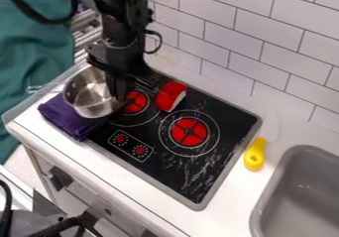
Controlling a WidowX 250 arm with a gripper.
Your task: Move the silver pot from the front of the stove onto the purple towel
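At the far left, a green cloth (29, 57) is cut off by the view's edge, and below it some dark machine parts (33, 223) and cables are only partly seen. Next comes a shiny metal pot (90, 93), placed at the stove's left corner, its pale handle (38, 88) pointing left. A purple cloth (61, 116) is partly covered by the pot. The pot's right side is overlapped by the black gripper (118, 93), which is lowered at the rim; whether it is spread or closed on the rim cannot be told. The stove's (157, 157) upper left part is blocked by the arm, and a burner (136, 102) is partly hidden. Just right of the gripper, a red thing (169, 95) with a whitish side lies on the stove, its left end close to the arm. Farther right, a yellow-handled knife (255, 154) is laid on the white bench (228, 208), its pale blade hard to make out. The gray sink (301, 186) is cut off at the right.
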